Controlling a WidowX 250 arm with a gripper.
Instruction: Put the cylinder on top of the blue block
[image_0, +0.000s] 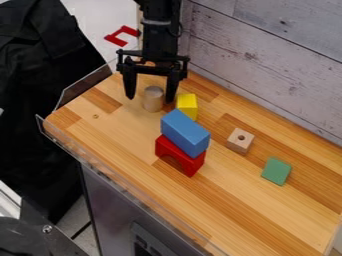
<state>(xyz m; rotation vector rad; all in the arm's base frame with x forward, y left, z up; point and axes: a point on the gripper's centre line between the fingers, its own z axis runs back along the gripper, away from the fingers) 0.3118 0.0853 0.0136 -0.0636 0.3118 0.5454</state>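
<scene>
Right now the black gripper (150, 99) hangs over the far end of the wooden table (127, 135), its fingers spread wide. The wooden cylinder (153, 100) stands upright, seen between them, near the yellow block (188, 105). The blue block (185, 132) lies across the red arch (180, 159), with the holed wooden block (240, 140) and green block (276, 171) off to one side.

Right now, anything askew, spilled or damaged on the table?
Nothing stands out. Blue block rests on the red arch, cylinder stands upright by the open gripper, no visible spill or damage.
</scene>
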